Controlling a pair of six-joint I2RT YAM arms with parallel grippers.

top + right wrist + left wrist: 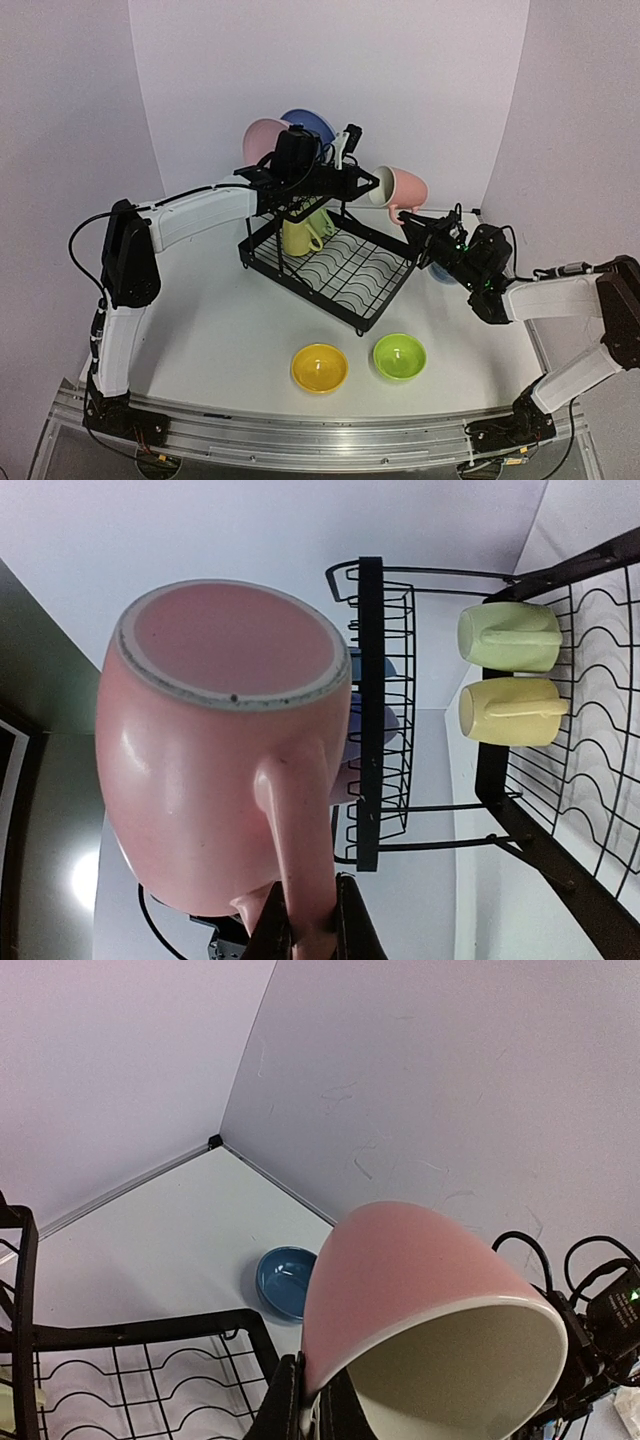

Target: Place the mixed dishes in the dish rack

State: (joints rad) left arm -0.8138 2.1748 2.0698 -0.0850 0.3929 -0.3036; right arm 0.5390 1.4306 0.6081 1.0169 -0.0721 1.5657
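Observation:
The pink mug (403,187) hangs in the air at the right end of the black dish rack (352,278), tilted on its side. My right gripper (409,217) is shut on its handle (296,850). My left gripper (372,188) reaches over the rack and its fingers (283,1405) are closed on the mug's rim (420,1270). The yellow mug (299,238) and green mug (319,219) lie in the rack's lower tray. The pink plate (262,140) and blue plate (311,124) stand at the rack's back; a lavender plate (378,723) shows behind the upper shelf.
The yellow bowl (319,367) and lime bowl (399,356) sit on the table in front of the rack. The blue bowl (286,1281) sits on the table right of the rack, partly behind my right arm in the top view (444,273). White walls close in behind.

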